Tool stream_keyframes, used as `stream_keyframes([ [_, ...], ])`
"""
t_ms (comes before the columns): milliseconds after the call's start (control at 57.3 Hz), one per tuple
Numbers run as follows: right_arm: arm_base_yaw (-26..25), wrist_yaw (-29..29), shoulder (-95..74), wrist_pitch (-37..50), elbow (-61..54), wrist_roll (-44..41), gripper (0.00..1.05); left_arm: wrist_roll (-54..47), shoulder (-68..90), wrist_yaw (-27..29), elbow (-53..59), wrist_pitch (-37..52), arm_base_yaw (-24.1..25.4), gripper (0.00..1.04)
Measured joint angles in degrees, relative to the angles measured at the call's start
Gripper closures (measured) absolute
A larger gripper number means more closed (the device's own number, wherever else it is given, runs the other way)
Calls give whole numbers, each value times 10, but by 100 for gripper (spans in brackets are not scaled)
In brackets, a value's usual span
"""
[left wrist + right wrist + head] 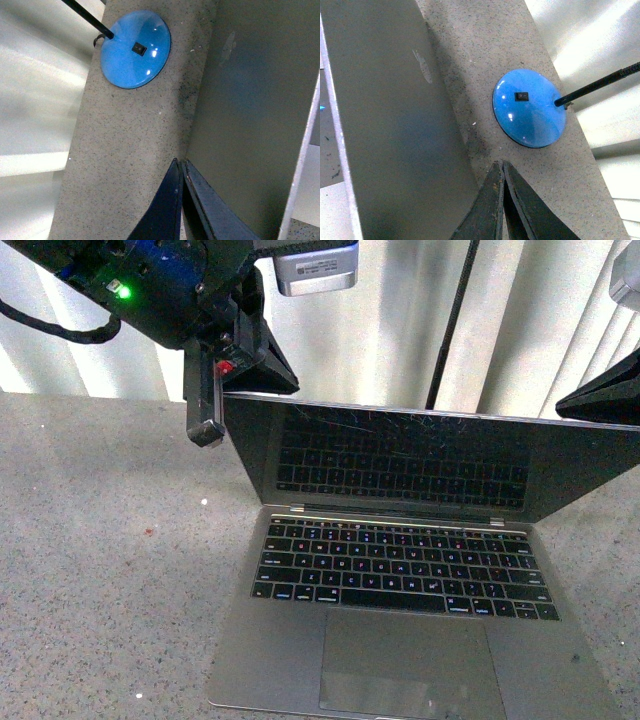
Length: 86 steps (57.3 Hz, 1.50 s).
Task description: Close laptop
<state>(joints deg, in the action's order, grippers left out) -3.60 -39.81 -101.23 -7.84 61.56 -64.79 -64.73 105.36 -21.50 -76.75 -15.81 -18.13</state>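
Logging the present state. The laptop (405, 580) sits open on the speckled grey table (100, 540), right of centre in the front view. Its base lies flat, with the trackpad (405, 660) at the near end. The lid (250, 125) is up. Its glossy screen (400, 455) is scratched and mirrors the black keyboard (400, 565).

Checked the left gripper (179, 165): jaws pressed flat against each other, nothing between them. In the front view it hangs at the lid's upper left corner, one finger just beside the lid's edge. The left wrist view puts the tips just beside the grey back of the lid, over bare table. I cannot tell whether they touch it. A green light (122, 290) glows on the left arm.

Checked the right gripper (501, 167): jaws likewise closed together and empty. The front view shows only a dark wedge of it at the right edge of frame, just above the lid's upper right corner. In the right wrist view the tips sit near the back of the lid. Contact is unclear. A faint logo mark (422, 65) shows on the lid.

Behind the laptop, a round blue lamp base (530, 107) stands on the table. It has a black switch (521, 96) on top and a black rod (600, 82) leaving its rim. A pale curtain (380, 330) hangs beyond the table's far edge.
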Motion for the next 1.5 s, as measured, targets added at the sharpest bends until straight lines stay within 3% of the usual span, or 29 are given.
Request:
stream_keyframes([
  [1502, 51, -10, 32, -7, -49, -9, 102, -12, -5, 5, 29, 15, -6, 101],
])
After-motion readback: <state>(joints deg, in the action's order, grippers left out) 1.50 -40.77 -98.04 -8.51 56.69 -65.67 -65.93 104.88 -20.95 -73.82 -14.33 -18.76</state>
